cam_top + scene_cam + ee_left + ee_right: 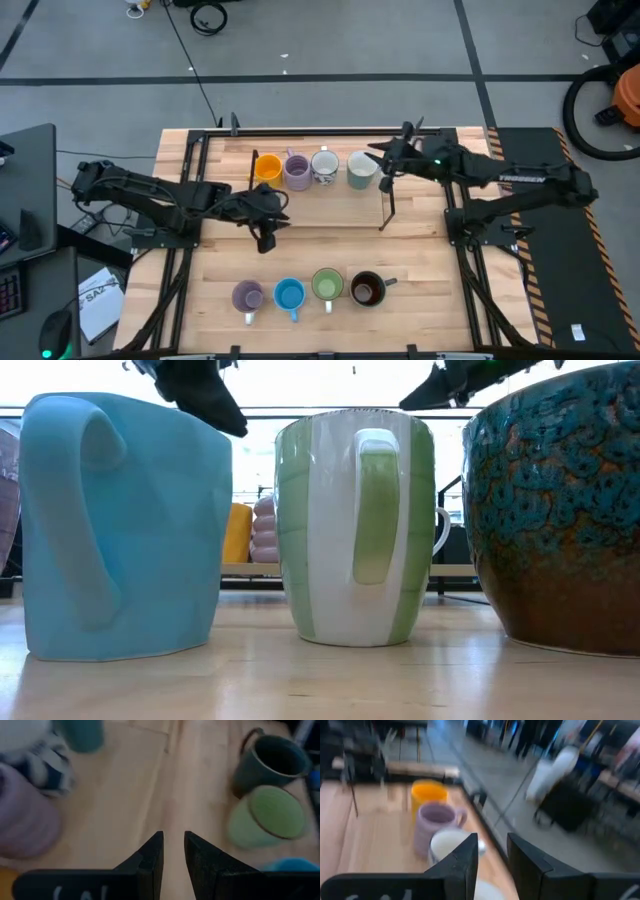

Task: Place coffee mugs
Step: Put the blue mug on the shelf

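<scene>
Eight mugs stand upright on their bases in two rows. The far row holds the orange mug (267, 167), purple mug (297, 172), white patterned mug (324, 167) and pale white-blue mug (361, 170). The near row holds the lavender mug (248, 296), bright blue mug (289, 295), green mug (327, 286) and dark brown-black mug (367, 289). My left gripper (268, 216) hovers between the rows, just near of the orange mug, its fingers (155, 851) a narrow gap apart. My right gripper (386, 163) hangs beside the pale mug, also narrowly open (492, 857), touching nothing.
Bare wood lies between the two rows. A thin dark rod (386, 205) stands right of the table's middle. Black frame rails (192, 170) run along both sides of the table. In the low view, the blue (120, 525), green (355, 525) and dark (560, 510) mugs fill the foreground.
</scene>
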Tool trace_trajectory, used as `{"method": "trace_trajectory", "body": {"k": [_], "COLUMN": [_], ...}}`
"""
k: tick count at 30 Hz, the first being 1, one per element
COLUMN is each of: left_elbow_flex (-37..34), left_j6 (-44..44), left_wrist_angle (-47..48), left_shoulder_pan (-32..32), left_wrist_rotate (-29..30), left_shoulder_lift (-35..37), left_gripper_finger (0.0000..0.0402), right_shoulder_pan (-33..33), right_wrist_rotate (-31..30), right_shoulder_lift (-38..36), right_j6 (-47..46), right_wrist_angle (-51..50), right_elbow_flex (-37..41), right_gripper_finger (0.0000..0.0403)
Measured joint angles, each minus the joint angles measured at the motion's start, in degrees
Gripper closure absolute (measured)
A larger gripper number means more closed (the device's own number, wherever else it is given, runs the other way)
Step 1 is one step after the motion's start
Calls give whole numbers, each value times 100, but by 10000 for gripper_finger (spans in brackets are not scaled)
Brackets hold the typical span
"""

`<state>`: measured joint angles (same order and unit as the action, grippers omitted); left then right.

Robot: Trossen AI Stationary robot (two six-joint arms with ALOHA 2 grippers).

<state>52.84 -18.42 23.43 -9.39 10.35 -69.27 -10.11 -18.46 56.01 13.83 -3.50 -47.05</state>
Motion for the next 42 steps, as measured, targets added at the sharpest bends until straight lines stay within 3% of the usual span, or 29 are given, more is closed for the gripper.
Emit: {"method": "trace_trajectory", "body": {"k": [6, 11, 19, 27, 35, 42], "left_elbow_flex": [137, 374, 1098, 2250, 3322, 3773], "left_j6": [-794, -996, -805, -885, -1073, -1160], "left_wrist_angle": [261, 286, 381, 1341, 1733, 2658], "left_shoulder_pan": [-92, -111, -68, -133, -182, -224], "left_wrist_rotate": [-270, -124, -120, -359, -414, -1211], "left_shoulder_lift": [-16, -159, -1036, -1957, -2750, -3145], "left_gripper_finger": [320, 320, 320, 320, 320, 320], "right_shoulder_pan": [153, 215, 232, 509, 1099, 1578], "right_wrist_rotate": [-17, -17, -92, -210, -969, -1571], "right_shoulder_lift": [-661, -1132, -1727, -2448, -3007, -3514], "right_j6": [711, 978, 1022, 1121, 1314, 1749], "right_wrist_angle": [1385, 1632, 1998, 2337, 2314, 2521], "right_elbow_flex": [894, 1228, 1976, 2537, 3088, 3333], "right_gripper_finger": [293, 293, 293, 293, 293, 293]}}
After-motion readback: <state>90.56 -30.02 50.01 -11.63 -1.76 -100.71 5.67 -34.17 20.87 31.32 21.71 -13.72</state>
